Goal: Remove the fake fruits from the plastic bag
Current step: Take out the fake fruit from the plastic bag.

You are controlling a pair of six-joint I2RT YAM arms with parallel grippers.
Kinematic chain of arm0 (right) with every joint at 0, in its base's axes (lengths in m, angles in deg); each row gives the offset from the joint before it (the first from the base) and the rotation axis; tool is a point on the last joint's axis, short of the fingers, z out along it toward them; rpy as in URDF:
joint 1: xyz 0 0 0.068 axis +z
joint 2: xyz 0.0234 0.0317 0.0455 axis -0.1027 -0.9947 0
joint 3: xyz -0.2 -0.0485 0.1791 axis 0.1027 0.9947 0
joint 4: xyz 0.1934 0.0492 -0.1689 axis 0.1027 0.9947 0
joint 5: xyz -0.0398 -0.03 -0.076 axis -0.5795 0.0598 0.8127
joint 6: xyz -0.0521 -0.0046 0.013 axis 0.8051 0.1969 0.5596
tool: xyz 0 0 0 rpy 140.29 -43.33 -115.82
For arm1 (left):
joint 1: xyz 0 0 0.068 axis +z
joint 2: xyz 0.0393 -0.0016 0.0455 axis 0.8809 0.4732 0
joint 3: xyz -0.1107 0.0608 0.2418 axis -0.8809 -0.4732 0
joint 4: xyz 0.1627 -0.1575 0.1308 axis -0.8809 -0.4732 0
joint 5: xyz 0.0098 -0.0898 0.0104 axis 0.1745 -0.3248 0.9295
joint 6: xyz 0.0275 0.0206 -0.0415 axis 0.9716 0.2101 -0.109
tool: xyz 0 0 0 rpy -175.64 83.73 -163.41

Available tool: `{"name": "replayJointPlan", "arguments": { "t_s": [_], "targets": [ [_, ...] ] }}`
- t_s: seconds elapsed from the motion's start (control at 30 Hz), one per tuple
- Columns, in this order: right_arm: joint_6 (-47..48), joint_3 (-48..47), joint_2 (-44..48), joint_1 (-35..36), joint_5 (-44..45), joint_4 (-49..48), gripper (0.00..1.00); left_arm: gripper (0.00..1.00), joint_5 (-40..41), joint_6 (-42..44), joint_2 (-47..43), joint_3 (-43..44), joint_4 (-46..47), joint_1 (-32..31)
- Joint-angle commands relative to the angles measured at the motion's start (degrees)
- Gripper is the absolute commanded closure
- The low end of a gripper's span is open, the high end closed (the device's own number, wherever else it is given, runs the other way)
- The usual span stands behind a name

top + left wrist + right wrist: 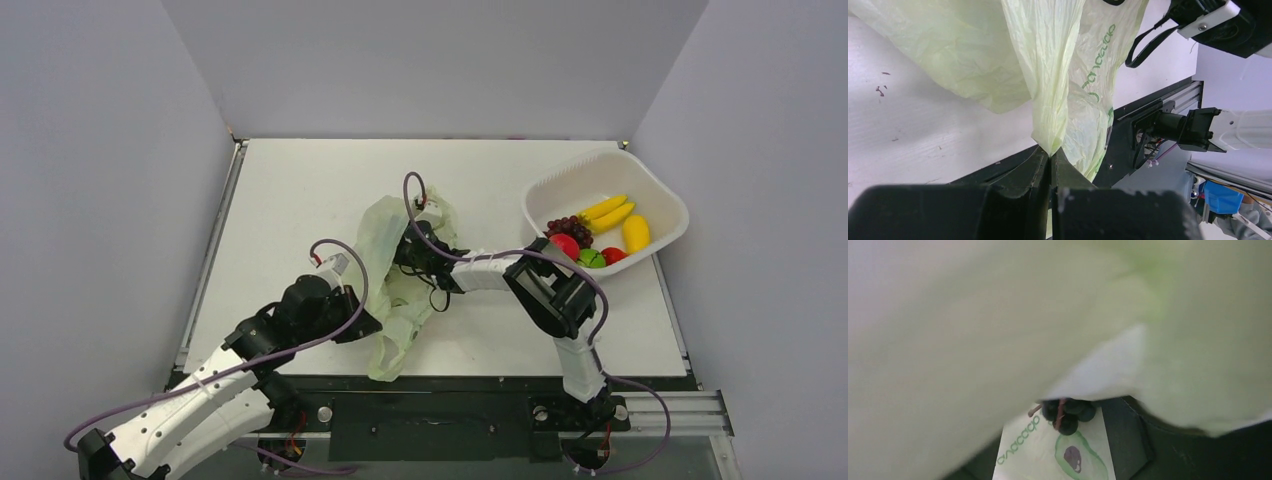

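Top external: one plastic bag (383, 232), left gripper (1050, 157) pinching it; right gripper (413, 249) inside, state unclear; two bananas (608, 212).

Your top camera looks down from above and behind, taking in the whole tabletop (300, 200). Your left wrist camera sits low, facing across the tabletop, close to the plastic bag (1048, 75). Your right wrist camera is nearly against that bag, blurred; all three share it.

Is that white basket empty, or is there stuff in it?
Not empty: the white basket holds bananas, dark grapes, a red fruit and a green fruit.
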Motion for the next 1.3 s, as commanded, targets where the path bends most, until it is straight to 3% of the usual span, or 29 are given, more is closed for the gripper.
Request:
{"name": "replayJointPlan", "arguments": {
  "t_s": [0.0,0.23,0.5,0.63,0.73,0.8,1.27],
  "targets": [
    [-3.2,-3.8,-2.3,0.6,4.6,-1.8,0.37,1.0,-0.8,-1.7,-2.4,-1.0,1.5,-0.4],
    [-2.7,-8.6,-6.7,1.5,9.6,3.6,0.45,1.0,-0.1,-1.3,-3.0,-1.5,0.1,-0.5],
    [3.0,-12.7,-8.9,4.2,17.3,11.7,0.45,1.0,0.4,-2.0,-4.6,-2.6,-0.2,-0.5],
    [3.1,-11.8,-8.7,3.3,17.3,11.9,0.64,1.0,1.1,-1.7,-5.0,-2.3,-1.1,-0.6],
    [4.3,-10.0,-6.2,2.3,14.3,10.2,0.9,1.0,1.2,-1.6,-5.2,-2.6,-1.6,-0.5],
    [5.5,-8.4,-3.9,2.0,14.6,10.0,1.0,1.0,1.6,-1.5,-5.4,-2.8,-2.3,-0.5],
    [13.0,8.4,14.6,3.4,10.5,7.7,1.0,1.0,3.1,-1.4,-6.8,-5.1,-2.9,-0.6]
  ]
}}
